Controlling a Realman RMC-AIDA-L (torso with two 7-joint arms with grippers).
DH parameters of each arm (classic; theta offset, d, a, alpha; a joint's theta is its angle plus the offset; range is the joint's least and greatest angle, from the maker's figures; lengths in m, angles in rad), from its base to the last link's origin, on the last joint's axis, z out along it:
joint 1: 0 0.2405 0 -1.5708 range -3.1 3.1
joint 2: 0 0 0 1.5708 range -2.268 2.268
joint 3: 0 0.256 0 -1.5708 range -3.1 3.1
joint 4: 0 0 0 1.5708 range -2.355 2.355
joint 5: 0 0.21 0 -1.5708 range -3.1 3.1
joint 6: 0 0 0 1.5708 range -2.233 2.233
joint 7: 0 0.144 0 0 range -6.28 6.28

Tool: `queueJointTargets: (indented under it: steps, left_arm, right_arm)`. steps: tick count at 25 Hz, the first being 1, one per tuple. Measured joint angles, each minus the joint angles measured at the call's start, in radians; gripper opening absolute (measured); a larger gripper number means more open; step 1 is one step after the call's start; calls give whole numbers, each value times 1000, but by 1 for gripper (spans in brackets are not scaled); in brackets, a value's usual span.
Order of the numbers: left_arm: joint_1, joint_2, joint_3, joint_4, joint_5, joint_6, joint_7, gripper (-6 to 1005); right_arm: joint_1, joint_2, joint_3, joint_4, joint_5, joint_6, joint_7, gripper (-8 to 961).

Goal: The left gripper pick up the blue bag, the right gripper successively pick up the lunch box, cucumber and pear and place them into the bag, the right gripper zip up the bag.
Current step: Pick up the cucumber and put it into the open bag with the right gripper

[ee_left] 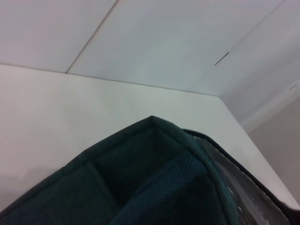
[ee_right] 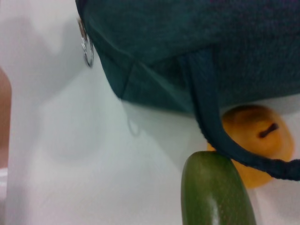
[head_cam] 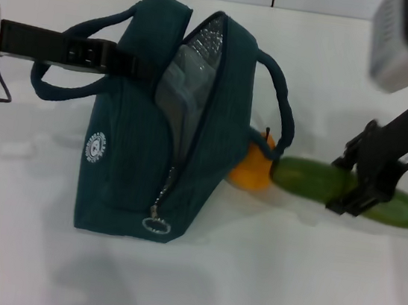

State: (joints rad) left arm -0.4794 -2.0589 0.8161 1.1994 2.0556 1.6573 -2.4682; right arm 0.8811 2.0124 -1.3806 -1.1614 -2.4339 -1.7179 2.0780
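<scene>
The blue bag (head_cam: pixel 127 165) stands upright on the white table, its top unzipped. The grey translucent lunch box (head_cam: pixel 177 96) sits inside it against the silver lining. My left gripper (head_cam: pixel 118 60) is shut on the bag's upper left side by the handle; the left wrist view shows only the bag's top edge (ee_left: pixel 154 178). The green cucumber (head_cam: pixel 306 177) lies on the table right of the bag. My right gripper (head_cam: pixel 352 181) is closed around its middle. The orange-yellow pear (head_cam: pixel 250 170) sits between bag and cucumber, also in the right wrist view (ee_right: pixel 253 131) beside the cucumber's end (ee_right: pixel 215 192).
The bag's right handle (ee_right: pixel 211 122) hangs down over the pear and touches the cucumber's end. The zipper pull ring (head_cam: pixel 155 225) hangs low on the bag's front. The white table (head_cam: pixel 262 280) extends in front, with a wall behind.
</scene>
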Motion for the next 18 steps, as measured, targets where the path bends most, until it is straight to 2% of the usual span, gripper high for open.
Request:
queueJointTargets:
  steps: [6,8,14,18]
  left_arm:
    - [0,-1,0,0,-8,5,0,43]
    - [-1,-3,0,0,-8,5,-2,43]
    - [-4,-3,0,0,-10,6,-6,43]
    - [-5,-4,0,0,-11,6,-7,43]
  right_arm:
    - [-73,-2,177,-166,30,-98,-20,639]
    - [-94,-4,285,-210,111,-143,-43,639]
    - [-106,-9,365,-228,226,-168,-67,639]
    - [-111,-2,399,-220,294,-138,-100,639]
